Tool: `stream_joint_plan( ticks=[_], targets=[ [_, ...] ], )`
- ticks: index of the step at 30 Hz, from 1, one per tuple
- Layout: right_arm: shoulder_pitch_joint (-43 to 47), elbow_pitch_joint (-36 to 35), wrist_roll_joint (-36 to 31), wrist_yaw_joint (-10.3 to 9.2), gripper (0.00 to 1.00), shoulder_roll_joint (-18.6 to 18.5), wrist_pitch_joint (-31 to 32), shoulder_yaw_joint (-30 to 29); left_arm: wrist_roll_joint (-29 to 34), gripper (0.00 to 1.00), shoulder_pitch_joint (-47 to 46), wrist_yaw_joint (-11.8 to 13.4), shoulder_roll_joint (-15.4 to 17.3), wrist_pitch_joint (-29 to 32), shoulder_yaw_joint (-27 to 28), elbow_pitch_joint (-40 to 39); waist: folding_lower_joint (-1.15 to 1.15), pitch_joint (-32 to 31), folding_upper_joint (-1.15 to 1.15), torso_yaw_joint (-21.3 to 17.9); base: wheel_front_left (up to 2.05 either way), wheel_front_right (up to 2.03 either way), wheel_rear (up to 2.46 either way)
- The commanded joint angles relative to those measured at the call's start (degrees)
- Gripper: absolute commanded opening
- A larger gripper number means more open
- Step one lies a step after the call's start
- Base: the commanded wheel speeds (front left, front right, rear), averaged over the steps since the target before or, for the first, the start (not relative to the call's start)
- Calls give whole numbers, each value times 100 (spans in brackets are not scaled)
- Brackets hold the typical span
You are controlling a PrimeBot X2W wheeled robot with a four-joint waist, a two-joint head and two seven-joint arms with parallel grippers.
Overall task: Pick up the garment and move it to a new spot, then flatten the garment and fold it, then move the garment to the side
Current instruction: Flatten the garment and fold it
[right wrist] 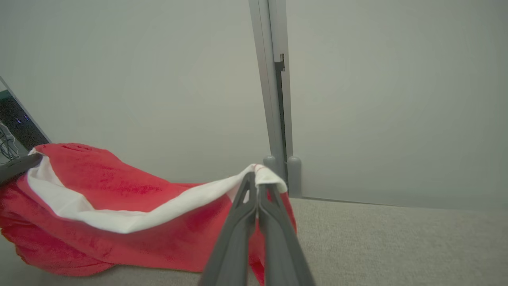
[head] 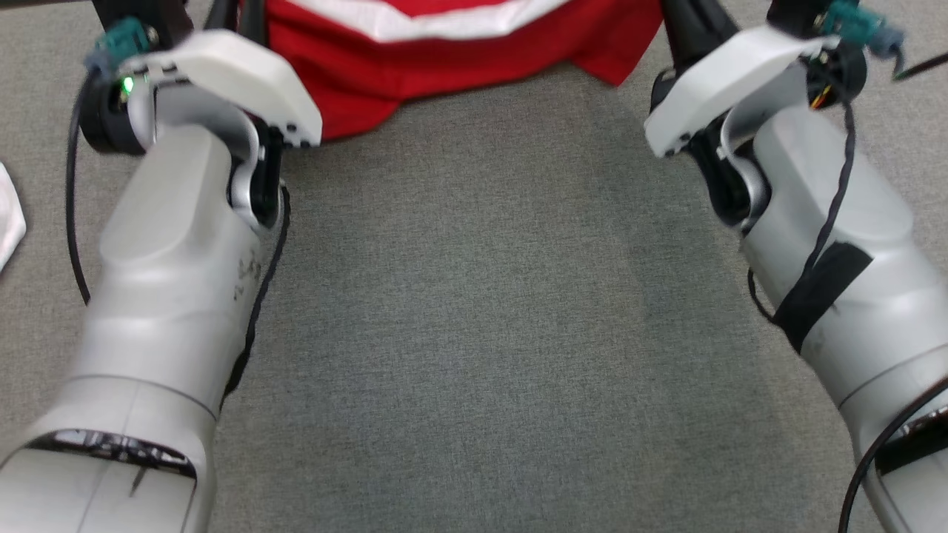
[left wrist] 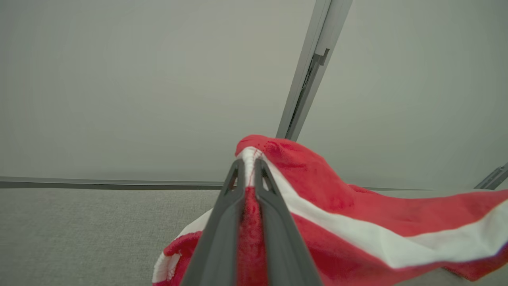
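The garment [head: 444, 52] is red with a white band and hangs between my two arms at the top of the head view, its lower edge sagging to the grey carpet. In the left wrist view my left gripper [left wrist: 247, 167] is shut on one corner of the garment [left wrist: 357, 222], the cloth pinched between the dark fingers. The right gripper [right wrist: 256, 180] in its wrist view is shut on the other corner of the garment [right wrist: 119, 198], and the white band droops away to the left. Both forearms reach forward, with the fingertips above the head view's top edge.
Grey carpet [head: 474, 333] spreads out below the garment. A white piece of cloth [head: 9, 222] lies at the left edge. Pale partition walls with a grey metal post [right wrist: 274, 99] stand just beyond the garment. Dark equipment with cables [right wrist: 12, 131] sits at the far left of the right wrist view.
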Motion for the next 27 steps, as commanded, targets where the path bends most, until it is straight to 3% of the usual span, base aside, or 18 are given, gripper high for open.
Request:
stream_joint_plan(
  ticks=[1, 6, 10, 21, 27],
  targets=[
    [236, 111, 154, 0, 0, 26, -105, 115, -126, 0, 266, -84, 11, -25, -7, 88, 0, 19, 0, -6, 0, 0, 0],
    [1109, 76, 643, 0, 0, -80, -273, 303, -489, 0, 1054, -180, 12, -25, -234, -101, 0, -2, 0, 77, 0, 0, 0],
    [1893, -521, 806, 0, 0, -301, -304, 181, -532, 0, 1745, -156, 14, -18, -258, -617, 0, -104, 0, 108, 0, 0, 0],
    [4374, -2658, 164, 0, 0, -805, -301, -833, 111, 0, 3904, -136, 17, -19, 154, -2673, 0, -762, 0, 184, 0, 0, 0],
    [5684, -3605, -309, -1, 0, -874, -302, -1325, 478, 0, 5124, -48, 50, -19, 313, -3778, 0, -1208, 0, 172, 0, 0, 0]
  ],
)
